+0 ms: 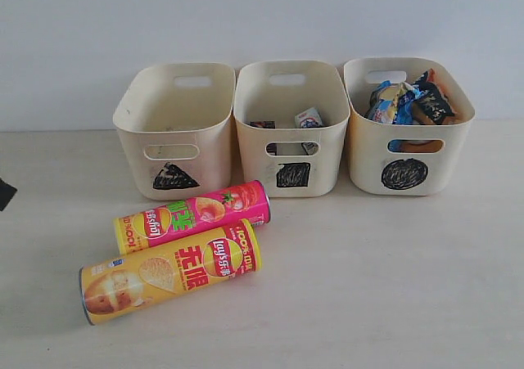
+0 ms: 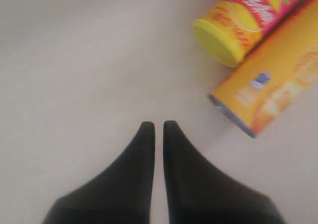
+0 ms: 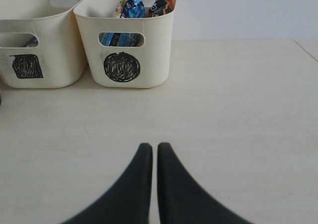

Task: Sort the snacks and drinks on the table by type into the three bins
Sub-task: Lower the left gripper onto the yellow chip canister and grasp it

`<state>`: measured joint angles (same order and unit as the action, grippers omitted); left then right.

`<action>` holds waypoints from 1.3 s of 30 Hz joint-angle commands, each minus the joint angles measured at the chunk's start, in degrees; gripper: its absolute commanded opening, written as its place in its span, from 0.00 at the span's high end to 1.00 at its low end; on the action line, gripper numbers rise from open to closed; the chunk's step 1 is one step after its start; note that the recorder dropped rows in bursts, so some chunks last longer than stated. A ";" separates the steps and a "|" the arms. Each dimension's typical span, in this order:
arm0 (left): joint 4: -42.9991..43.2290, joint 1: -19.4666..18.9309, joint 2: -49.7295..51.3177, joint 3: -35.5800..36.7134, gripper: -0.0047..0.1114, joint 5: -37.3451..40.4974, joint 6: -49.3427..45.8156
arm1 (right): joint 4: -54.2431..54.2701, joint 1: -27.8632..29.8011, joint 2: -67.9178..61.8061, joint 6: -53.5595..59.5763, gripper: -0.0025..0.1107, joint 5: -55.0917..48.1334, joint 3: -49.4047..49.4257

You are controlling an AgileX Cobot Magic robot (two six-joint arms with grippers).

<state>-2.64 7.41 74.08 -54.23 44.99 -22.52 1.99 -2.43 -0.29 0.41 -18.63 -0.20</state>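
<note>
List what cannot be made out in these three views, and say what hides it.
1. Exterior view: the floor of the triangle bin, hidden by its front wall.
2. Exterior view: most of the cartons in the square bin, behind its wall.
3. Exterior view: how many packets the circle bin holds; they overlap.
4. Left wrist view: print on the yellow-orange tube, blurred and cut by the edge.
</note>
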 commanded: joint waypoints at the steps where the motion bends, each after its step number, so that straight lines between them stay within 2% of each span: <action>1: -16.55 0.58 1.96 -0.73 0.92 3.50 -21.05 | -0.18 -0.03 0.29 0.04 0.97 0.23 0.20; 4: -21.60 0.58 4.08 -0.73 0.83 4.77 -25.59 | -0.18 -0.03 0.29 -0.08 0.97 0.23 0.20; 6: -23.67 0.61 5.79 -0.73 0.67 4.77 -26.59 | -0.18 -0.03 0.29 -0.08 0.97 0.23 0.20; 9: -26.04 1.12 8.59 -0.73 0.38 4.67 -29.57 | -0.18 -0.03 0.29 0.10 0.97 0.23 0.20; 10: -26.01 1.57 9.65 -0.73 0.30 4.54 -30.06 | -0.18 -0.03 0.29 0.10 0.97 0.23 0.20; 11: -25.88 2.08 10.51 -0.73 0.27 4.54 -30.06 | -0.18 -0.03 0.29 0.10 0.97 0.23 0.20; 18: -23.36 6.10 16.36 -2.81 0.26 4.54 -34.32 | -0.18 -0.03 0.29 -0.04 0.97 0.23 0.20; 25: -19.07 6.20 21.95 -6.24 0.26 7.07 -33.00 | -0.18 -0.03 0.29 -0.04 0.97 0.23 0.20; 32: -15.75 6.20 26.35 -6.56 0.26 6.05 -32.03 | -0.18 -0.03 0.29 -0.04 0.97 0.23 0.20; 39: -15.98 6.20 30.15 -6.80 0.26 4.98 -31.99 | -0.18 -0.03 0.29 0.06 0.97 0.23 0.20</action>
<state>-18.88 13.26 103.08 -60.58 50.43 -55.13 1.99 -2.43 -0.29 0.41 -18.72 -0.20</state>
